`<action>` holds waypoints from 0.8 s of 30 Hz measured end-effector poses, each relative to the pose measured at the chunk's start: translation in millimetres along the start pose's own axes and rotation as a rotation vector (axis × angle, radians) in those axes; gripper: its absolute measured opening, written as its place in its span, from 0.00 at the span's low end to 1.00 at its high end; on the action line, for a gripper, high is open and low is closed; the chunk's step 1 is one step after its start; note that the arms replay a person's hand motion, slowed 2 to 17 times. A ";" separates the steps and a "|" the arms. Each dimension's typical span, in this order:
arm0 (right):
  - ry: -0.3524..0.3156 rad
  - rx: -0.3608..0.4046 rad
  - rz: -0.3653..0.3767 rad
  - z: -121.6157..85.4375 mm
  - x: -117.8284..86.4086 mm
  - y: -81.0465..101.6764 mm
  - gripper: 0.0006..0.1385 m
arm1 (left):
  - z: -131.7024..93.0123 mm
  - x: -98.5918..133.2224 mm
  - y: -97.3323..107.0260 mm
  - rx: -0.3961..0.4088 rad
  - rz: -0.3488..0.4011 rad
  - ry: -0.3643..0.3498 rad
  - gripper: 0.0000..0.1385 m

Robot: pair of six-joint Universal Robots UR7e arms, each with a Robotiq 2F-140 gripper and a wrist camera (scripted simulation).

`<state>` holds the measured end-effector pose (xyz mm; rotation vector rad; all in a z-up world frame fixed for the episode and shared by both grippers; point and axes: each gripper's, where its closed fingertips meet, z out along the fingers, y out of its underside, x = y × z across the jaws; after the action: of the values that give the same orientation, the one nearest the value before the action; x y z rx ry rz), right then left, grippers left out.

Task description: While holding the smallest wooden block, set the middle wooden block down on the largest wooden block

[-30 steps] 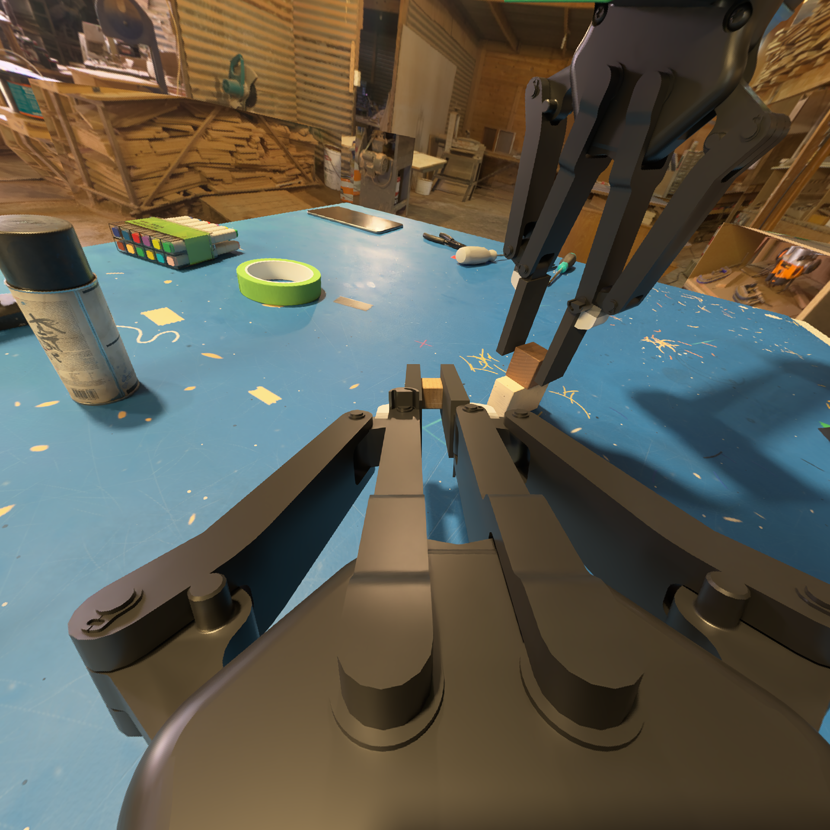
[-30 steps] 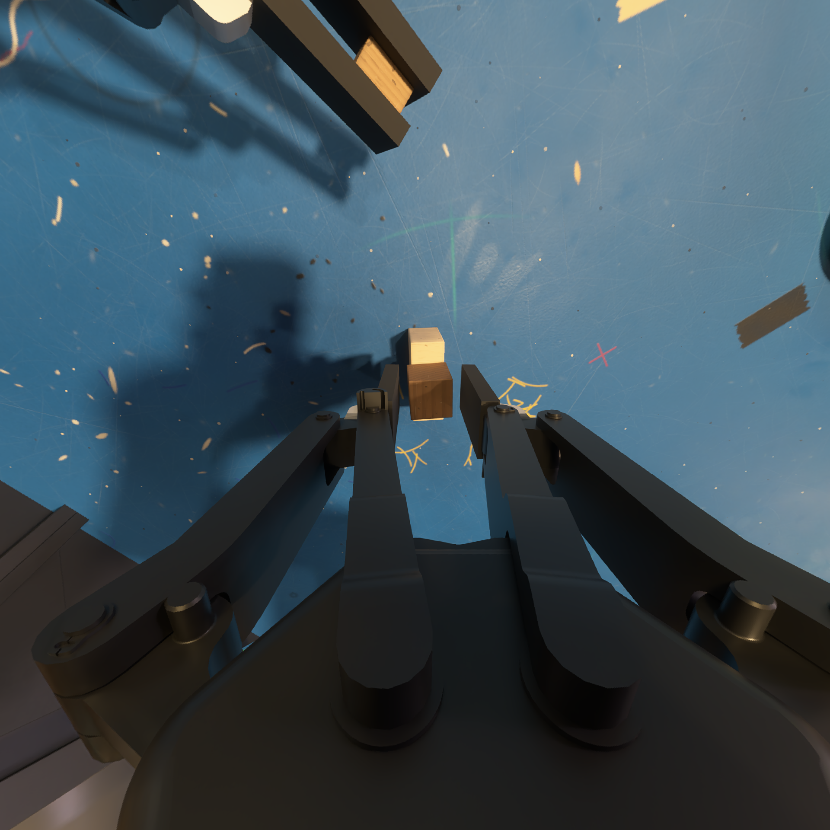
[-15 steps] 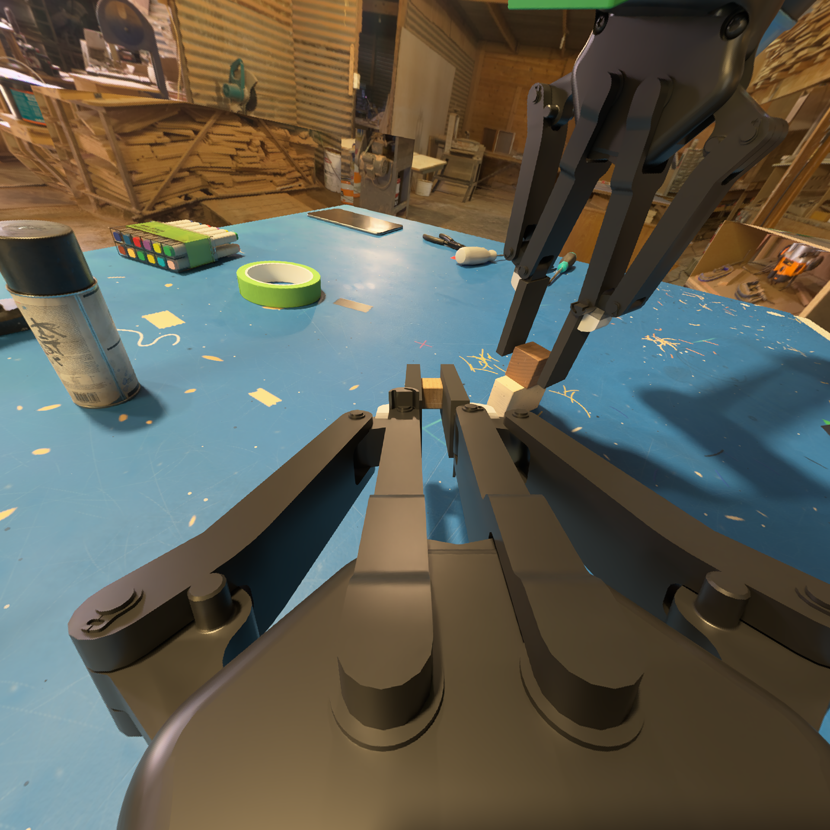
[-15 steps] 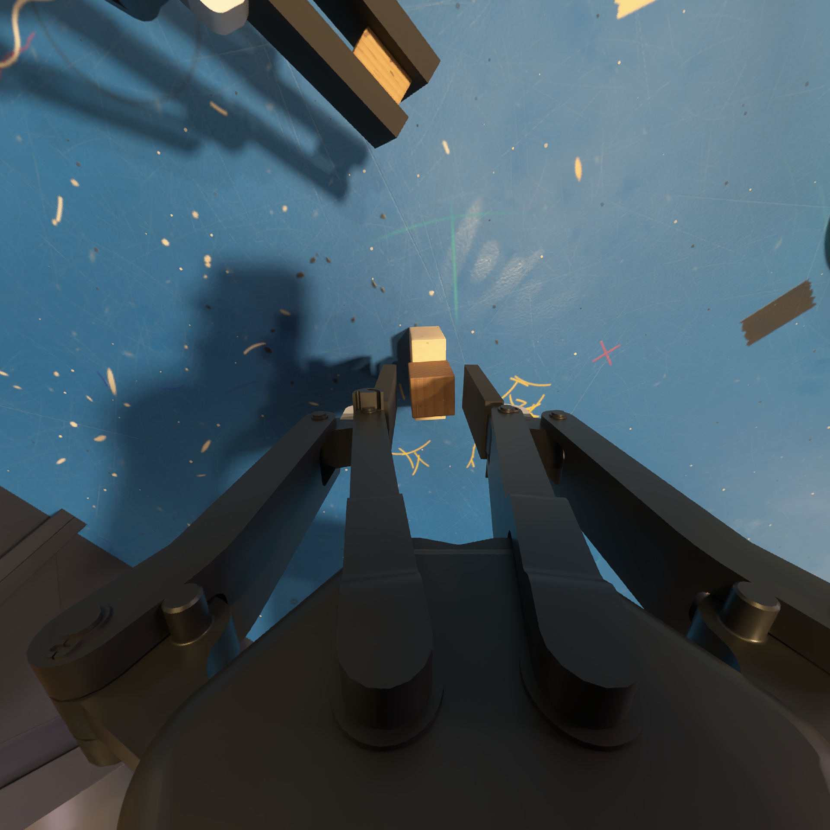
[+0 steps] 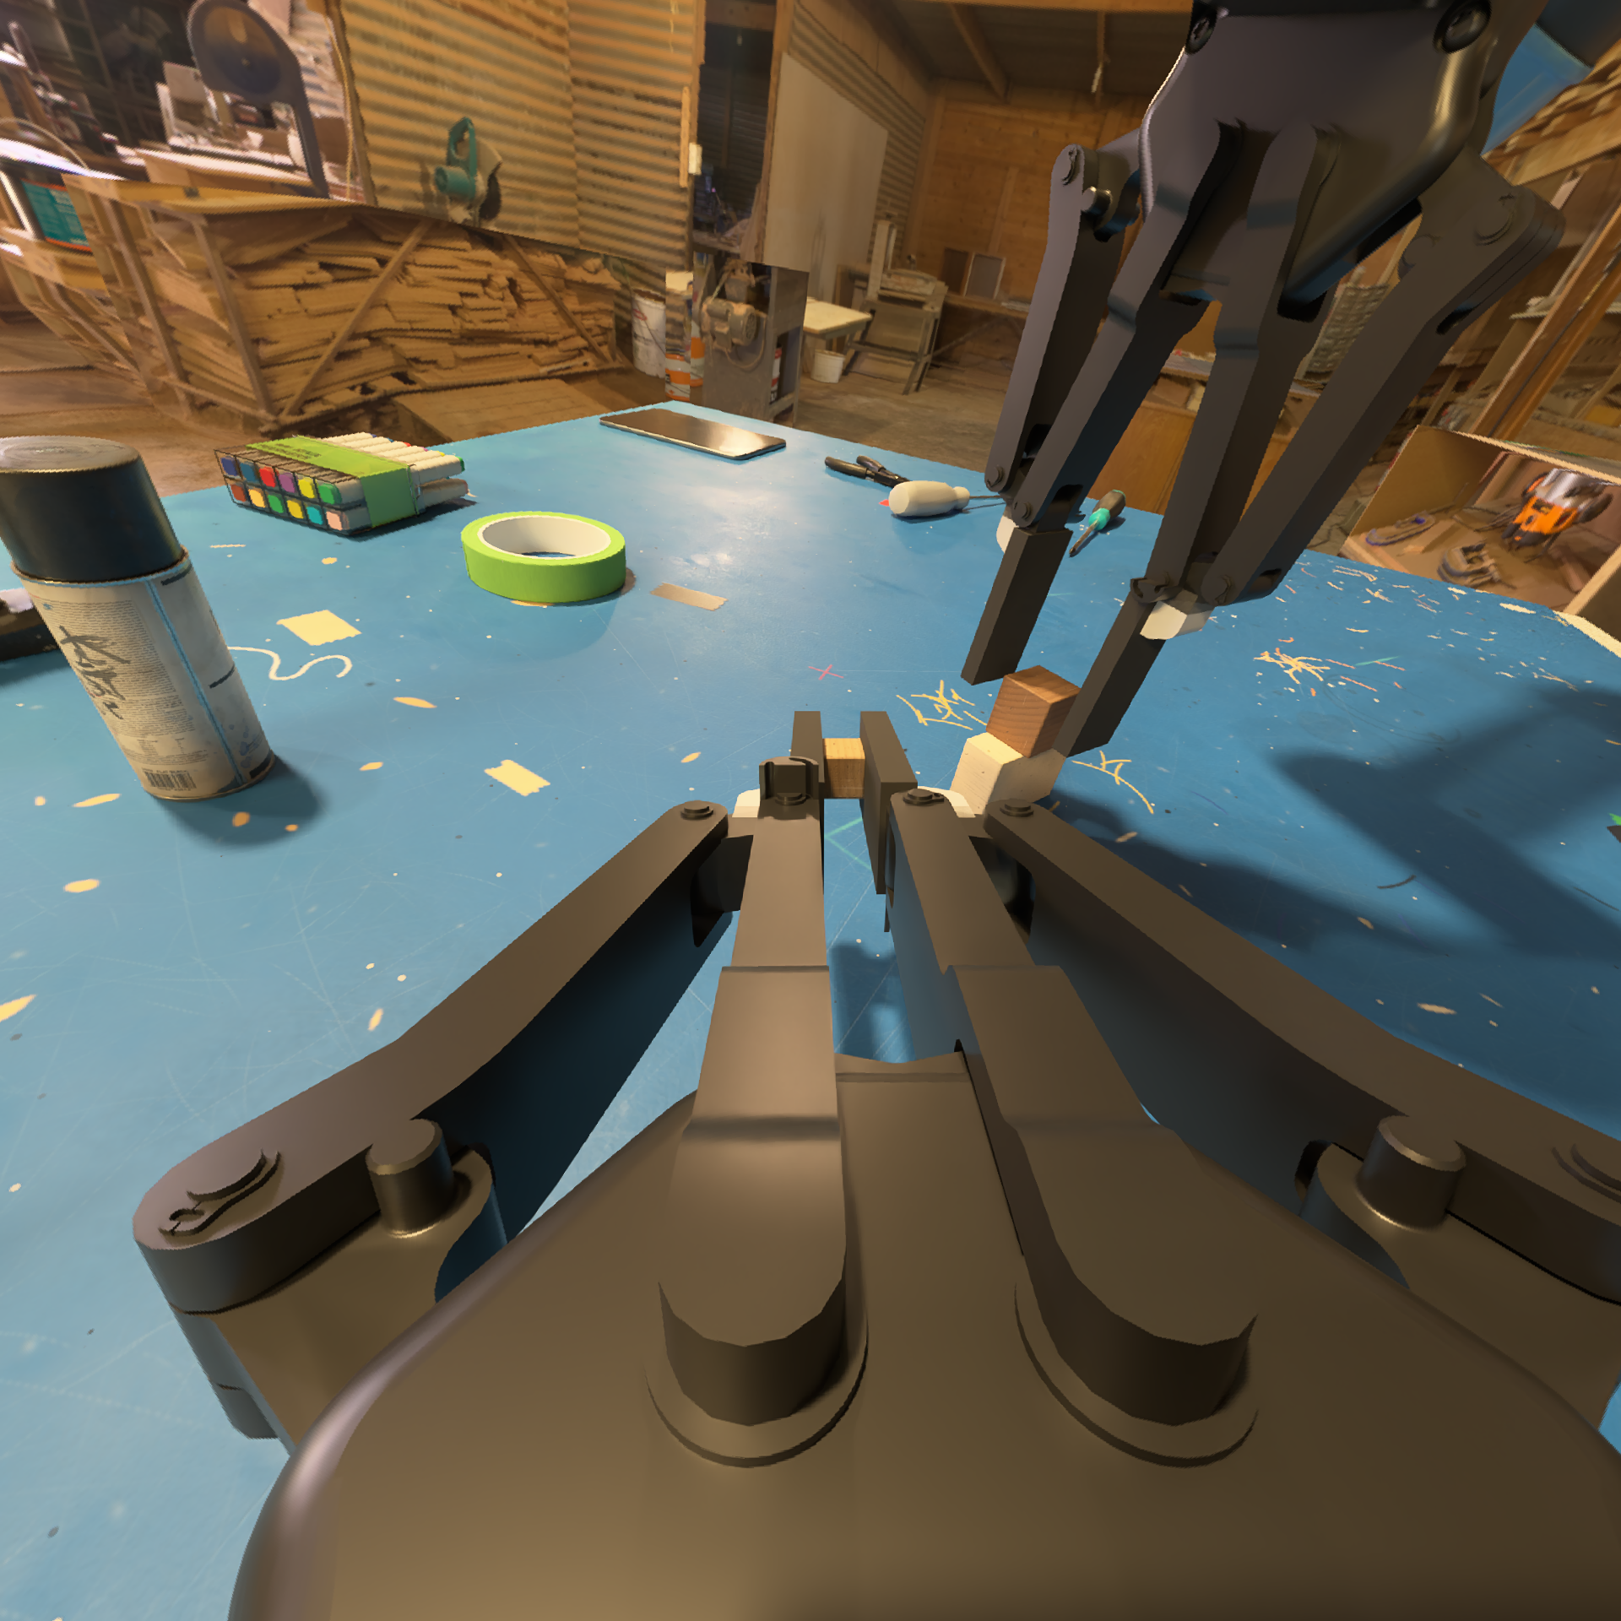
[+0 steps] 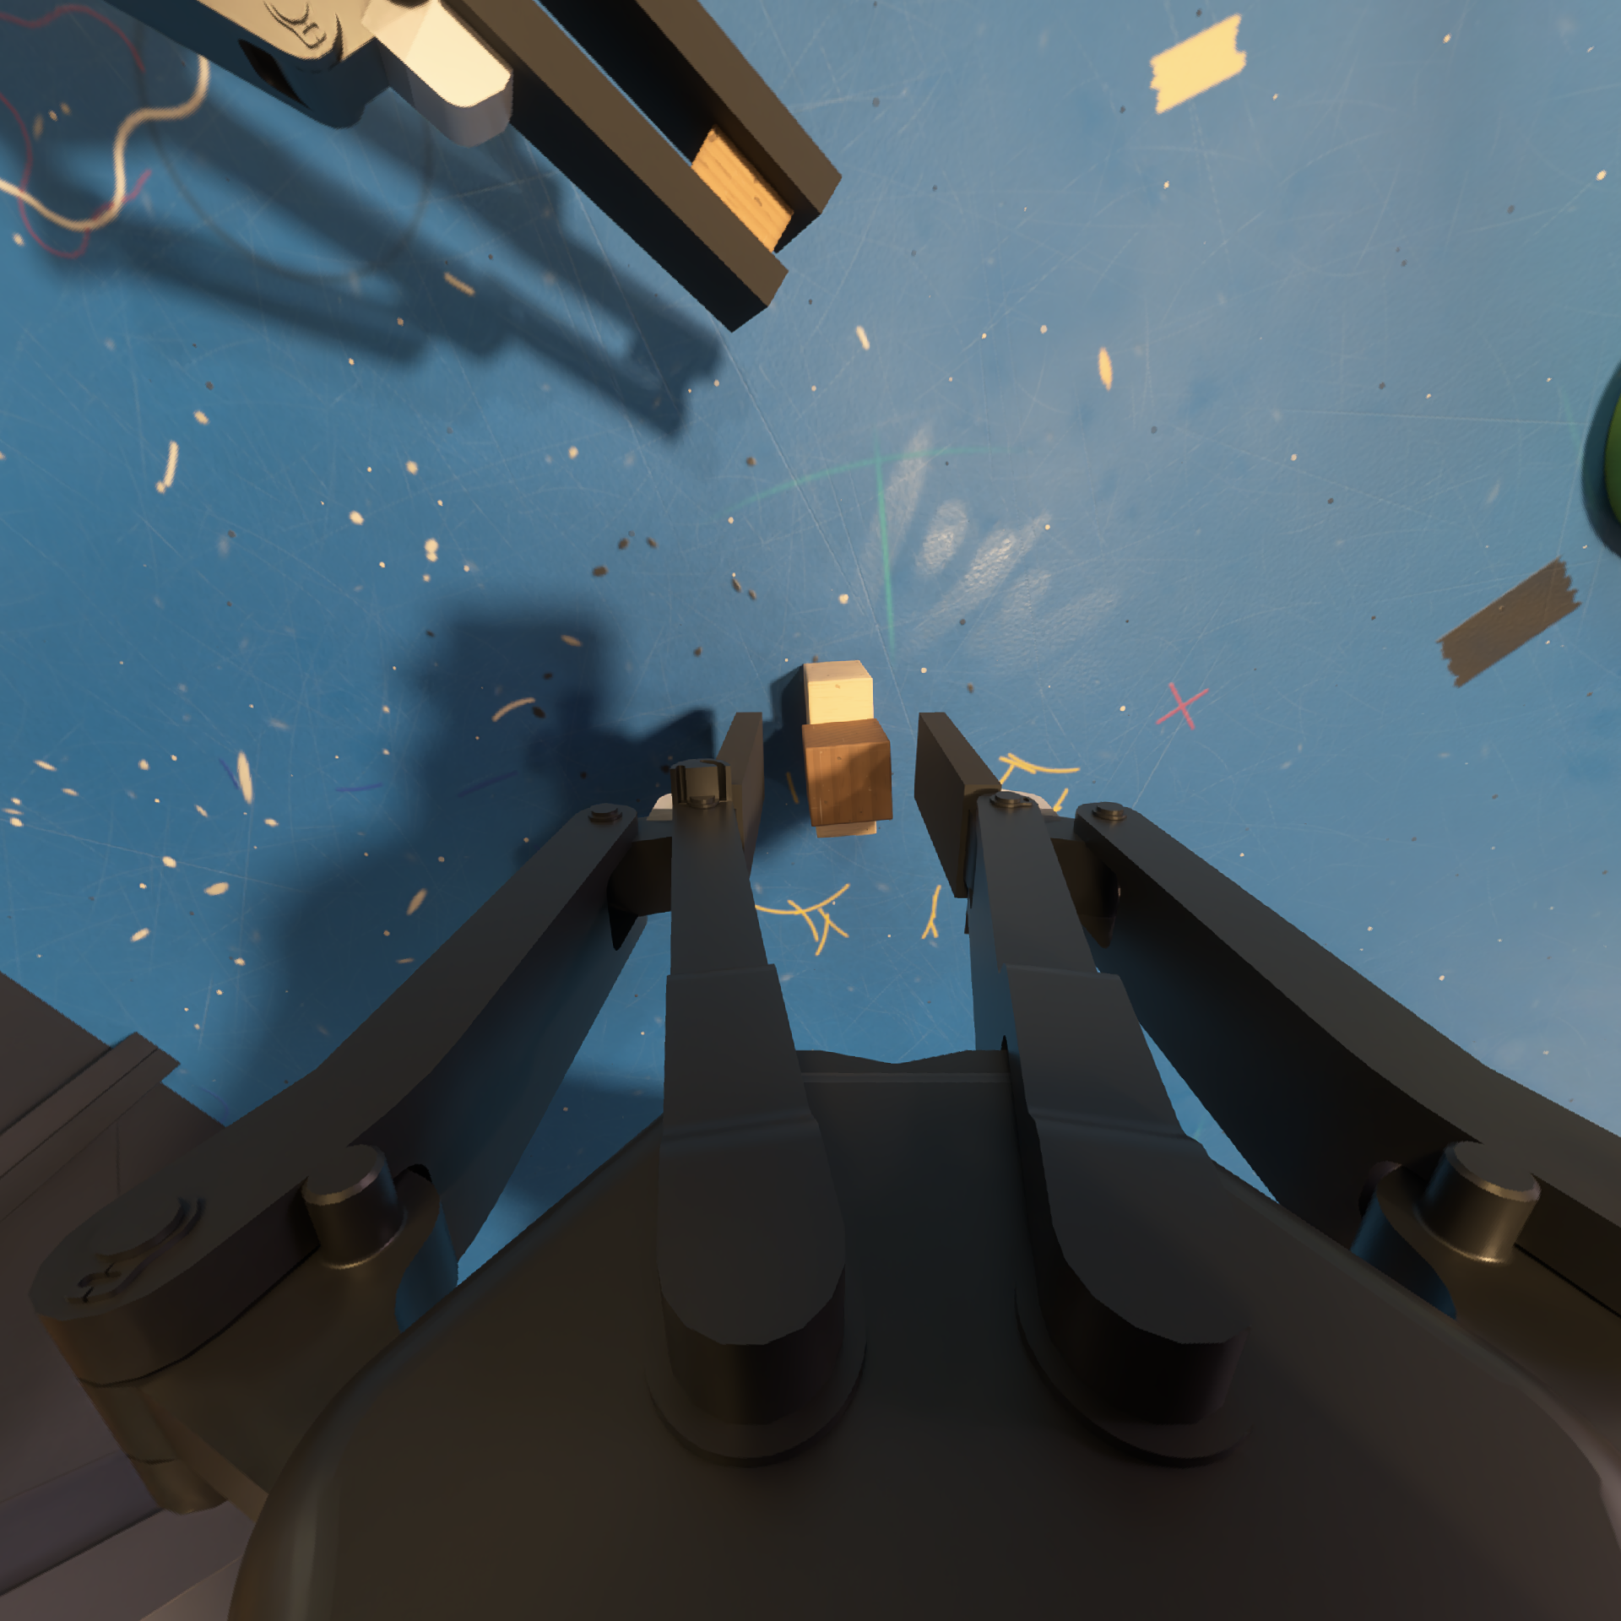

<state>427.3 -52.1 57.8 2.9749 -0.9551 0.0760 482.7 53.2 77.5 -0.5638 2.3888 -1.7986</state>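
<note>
Between spread right gripper (image 6: 838, 772) fingers: middle block (image 6: 846, 781) atop largest block (image 6: 838, 690); left gripper (image 5: 842, 763) clamps smallest block (image 5: 844, 766).

Wooden blocks: three. One small light block (image 5: 844, 765), one dark brown block (image 5: 1031, 709), one pale block (image 5: 987, 770) beneath it.

Grippers: two, the left gripper (image 5: 842, 754) and the right gripper (image 6: 838, 772).

On the blue table (image 5: 439, 877), far left: one spray can (image 5: 132, 614), one marker set (image 5: 342, 482), one green tape roll (image 5: 544, 557). Far: one phone (image 5: 693, 432), one screwdriver (image 5: 1096, 517), one white-handled tool (image 5: 925, 498).
</note>
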 end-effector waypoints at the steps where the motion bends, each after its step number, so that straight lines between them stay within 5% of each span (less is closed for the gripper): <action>1: 0.000 0.008 0.004 -0.6 0.2 -0.5 0.34 | 0.0 0.0 0.0 0.000 0.000 0.000 0.09; 24: -0.005 0.244 0.109 -20.9 8.1 -13.9 0.39 | 0.0 1.1 -0.3 0.002 0.006 0.000 0.09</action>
<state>441.1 -44.8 79.0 3.1380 -1.1887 0.2007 481.8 52.7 78.0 -0.5551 2.3860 -1.7986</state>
